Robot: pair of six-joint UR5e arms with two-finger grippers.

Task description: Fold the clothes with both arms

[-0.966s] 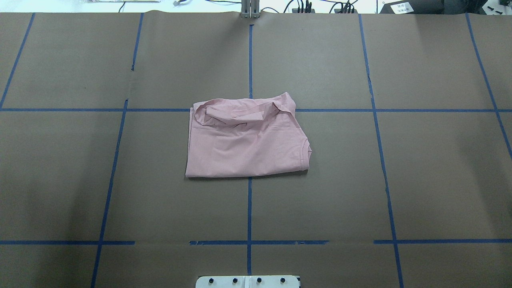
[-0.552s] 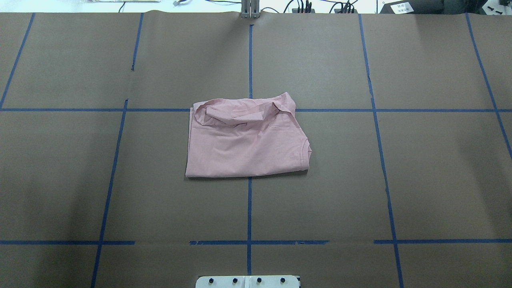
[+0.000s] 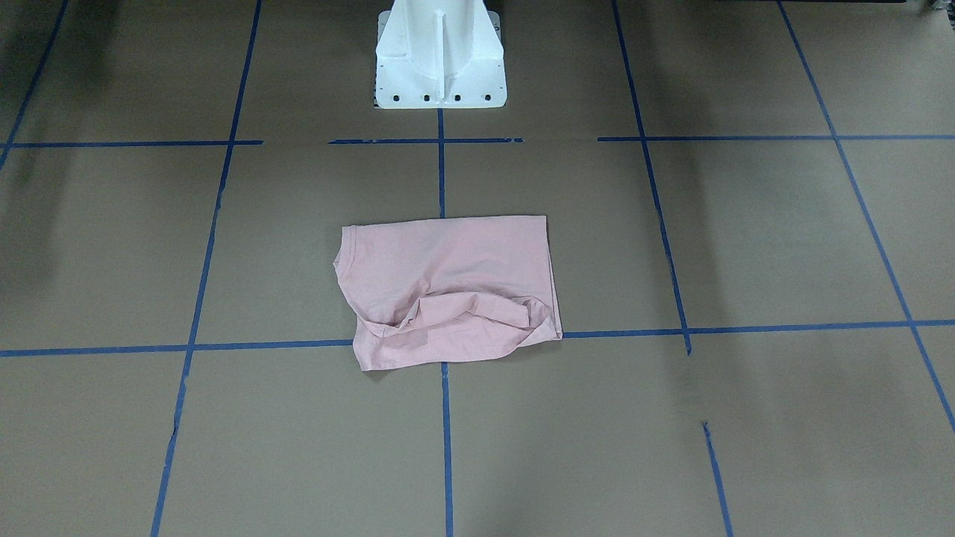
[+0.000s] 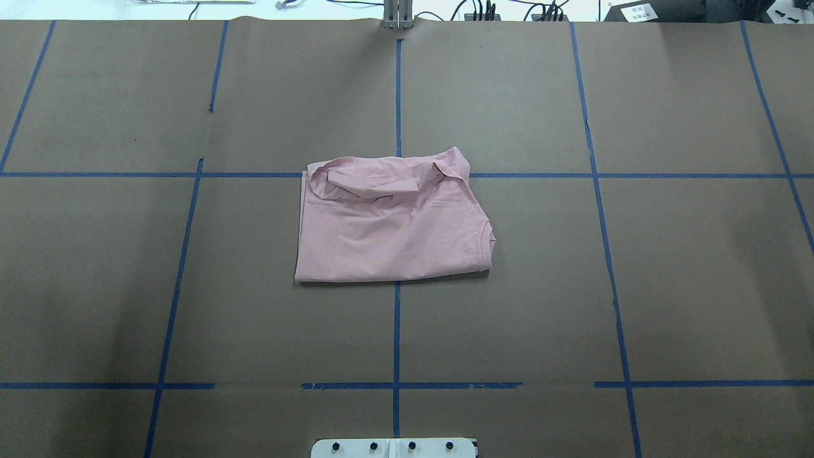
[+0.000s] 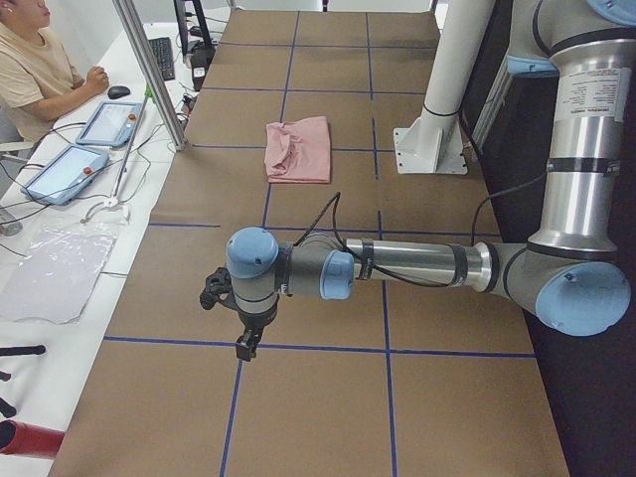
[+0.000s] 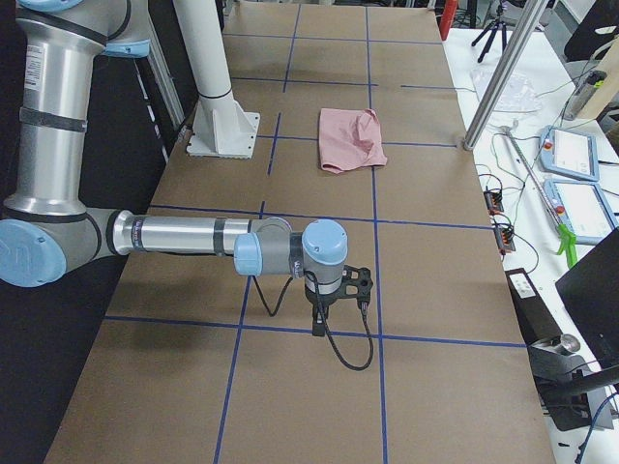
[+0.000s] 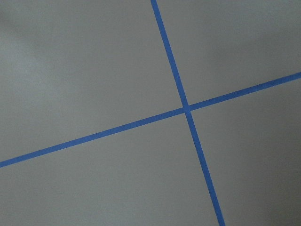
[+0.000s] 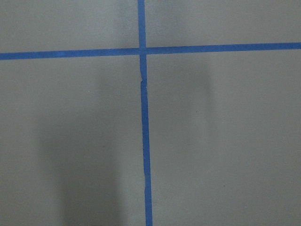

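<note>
Well, I see the pale pink T-shirt [image 4: 388,222] lying folded into a rough rectangle near the middle of the brown table [image 4: 668,267]. It straddles a crossing of the blue tape lines [image 4: 397,331], and its edge far from the robot is bunched into a rumpled roll (a ribbed hem curves along its right edge from overhead). The left arm [image 5: 397,263] stretches low over the table's left end, well apart from the shirt, with the left gripper [image 5: 244,346] pointing down; the right arm [image 6: 193,235] mirrors it at the right end with the right gripper [image 6: 319,324]. Only side views show either tool, so I cannot tell whether they are released or clenched.
</note>
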